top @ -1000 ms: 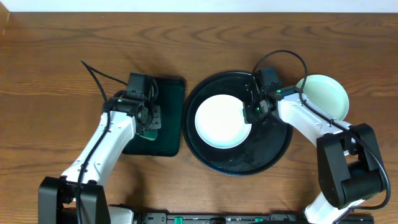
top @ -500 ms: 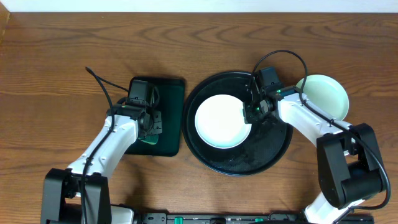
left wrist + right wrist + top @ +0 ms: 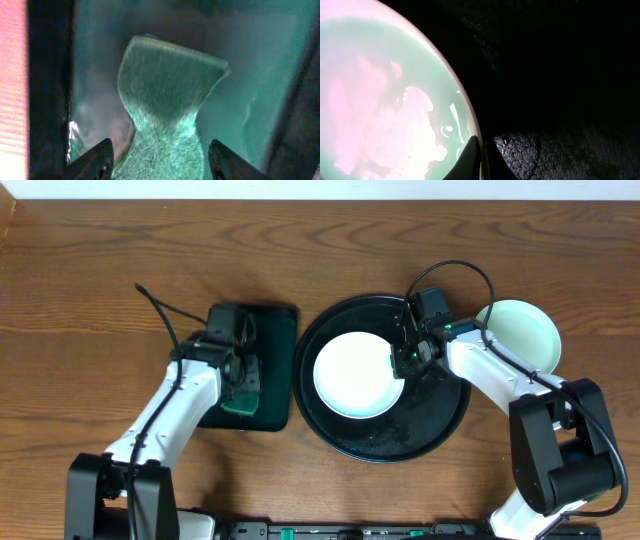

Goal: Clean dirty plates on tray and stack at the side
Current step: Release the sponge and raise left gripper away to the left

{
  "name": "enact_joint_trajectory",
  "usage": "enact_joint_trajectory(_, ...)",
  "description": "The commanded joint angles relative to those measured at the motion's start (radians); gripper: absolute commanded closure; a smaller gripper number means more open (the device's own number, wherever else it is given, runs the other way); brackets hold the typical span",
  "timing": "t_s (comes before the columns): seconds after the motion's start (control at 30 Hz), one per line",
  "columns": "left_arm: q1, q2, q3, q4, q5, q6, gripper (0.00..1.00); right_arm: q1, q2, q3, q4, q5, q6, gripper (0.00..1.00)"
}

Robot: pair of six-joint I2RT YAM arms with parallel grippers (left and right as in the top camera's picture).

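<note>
Inside the glossy round black tray (image 3: 432, 426) my right gripper (image 3: 401, 364) pinches the white shallow plate (image 3: 350, 376); left of it my left gripper (image 3: 160, 159), jaws spread, straddles a green sponge (image 3: 170, 85).

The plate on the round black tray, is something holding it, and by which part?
Yes: the right tool pinches the plate by its right rim. The left tool is open, holding nothing.

Two matching arms here: the left arm (image 3: 170, 415) and right arm (image 3: 495, 370) both wear smooth white shells between chunky black joint housings. A thin black cable (image 3: 160, 315) trails off each wrist, a tiny green light (image 3: 448, 328) glows on the right one, and the left gripper (image 3: 160, 160) shows black, wedge-shaped fingertips (image 3: 95, 159).
</note>
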Motion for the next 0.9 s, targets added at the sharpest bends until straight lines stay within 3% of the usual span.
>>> enact_joint_trajectory(0.0,0.017,-0.042,0.129,-0.021,-0.009,-0.003,0.36,-0.001,-0.012,-0.011,-0.01,0.0,0.014,0.94)
enact_joint_trajectory(0.2,0.106,-0.062,0.241,-0.045,-0.009,-0.031,0.27,-0.001,-0.011,-0.012,-0.007,0.001,0.014,0.76)
enact_joint_trajectory(0.33,0.195,-0.064,0.256,-0.046,-0.009,-0.077,0.27,-0.001,-0.011,-0.012,-0.002,0.001,0.014,0.71)
enact_joint_trajectory(0.57,0.312,-0.062,0.256,-0.047,-0.009,-0.077,0.21,-0.001,-0.011,-0.012,0.008,0.001,0.014,0.7)
enact_joint_trajectory(0.87,0.333,-0.062,0.256,-0.047,-0.009,-0.077,0.21,-0.001,-0.011,-0.013,0.008,0.013,0.01,0.66)
